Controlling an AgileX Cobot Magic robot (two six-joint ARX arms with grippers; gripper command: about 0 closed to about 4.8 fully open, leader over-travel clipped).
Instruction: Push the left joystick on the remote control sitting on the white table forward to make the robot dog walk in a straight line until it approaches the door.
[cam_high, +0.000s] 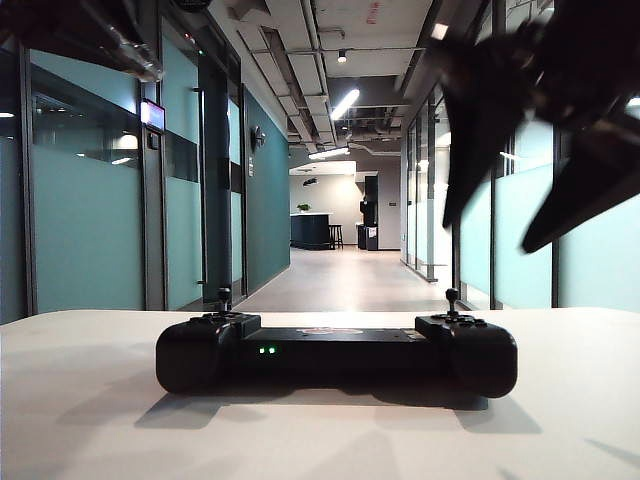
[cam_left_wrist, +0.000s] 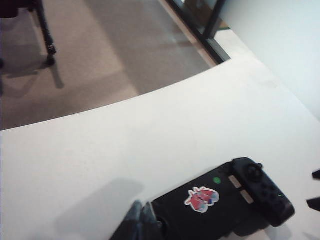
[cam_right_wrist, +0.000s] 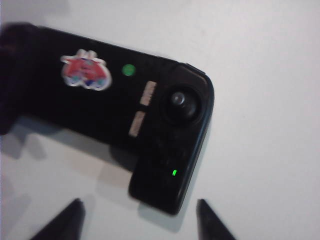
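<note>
Lying flat on the white counter, the remote control carried the left joystick on its left lobe. The left gripper hovered beside it, jaws shut. The right gripper hung over the other lobe, jaws apart.

You see the right gripper as two plain black pointed fingers; the left gripper shows blurred dark grey fingers.

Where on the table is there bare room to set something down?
The white table is bare in front of the remote control and to either side of it. It is crowded only over the controller: the right claw hangs open above one end lobe, and the left claw is at the other end.
</note>
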